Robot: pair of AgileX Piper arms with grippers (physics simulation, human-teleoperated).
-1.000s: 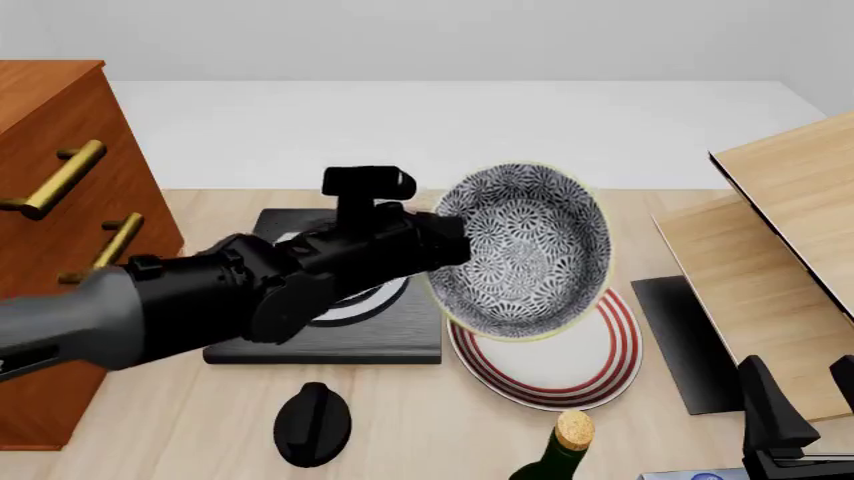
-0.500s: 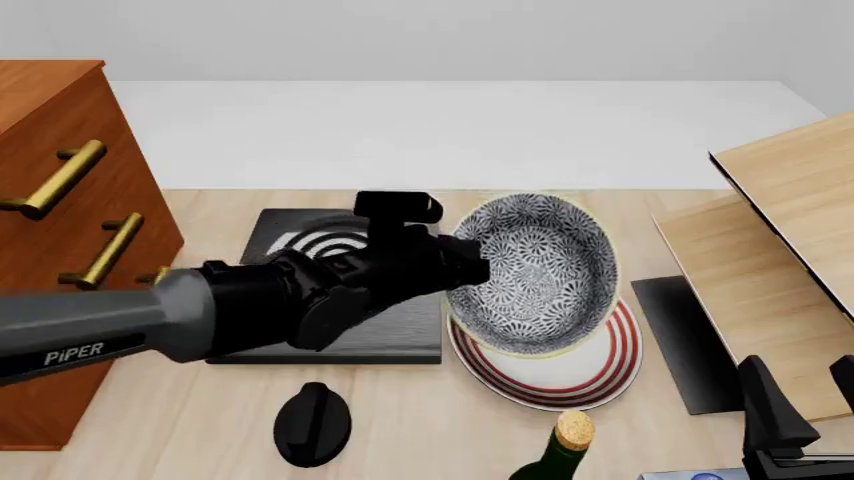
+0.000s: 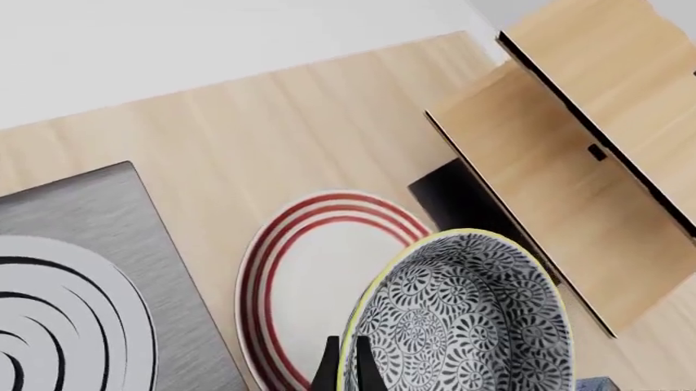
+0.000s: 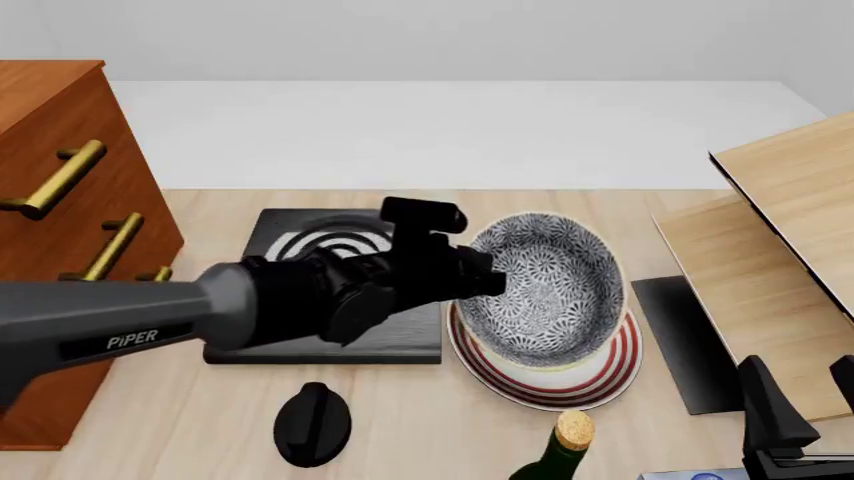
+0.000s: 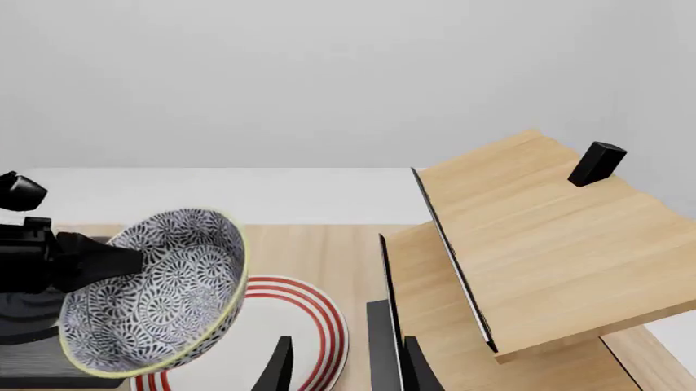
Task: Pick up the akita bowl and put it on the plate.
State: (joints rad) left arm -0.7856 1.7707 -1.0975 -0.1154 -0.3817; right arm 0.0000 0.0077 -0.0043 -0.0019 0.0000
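The akita bowl [image 4: 547, 285], blue-and-white with a pale yellow rim, hangs tilted low over the plate [image 4: 617, 362], a white plate with red rings. My left gripper [image 4: 481, 282] is shut on the bowl's left rim. In the left wrist view the fingers [image 3: 329, 371] pinch the bowl [image 3: 468, 322] at its rim, with the plate [image 3: 310, 269] below. Whether the bowl touches the plate I cannot tell. The right wrist view shows the bowl [image 5: 163, 293] leaning over the plate [image 5: 315, 326]. My right gripper [image 4: 798, 385] stands open at the near right, holding nothing.
A black slab with white rings [image 4: 320, 335] lies left of the plate, a black knob [image 4: 311, 422] in front of it. A corked bottle [image 4: 567, 445] stands near the front edge. A wooden drawer cabinet [image 4: 60, 200] is at the left, a wooden rack [image 4: 781, 250] at the right.
My left arm has carried the bowl down and slightly right, closer to the plate, and the bowl is still as steeply tilted. The right arm has not moved.
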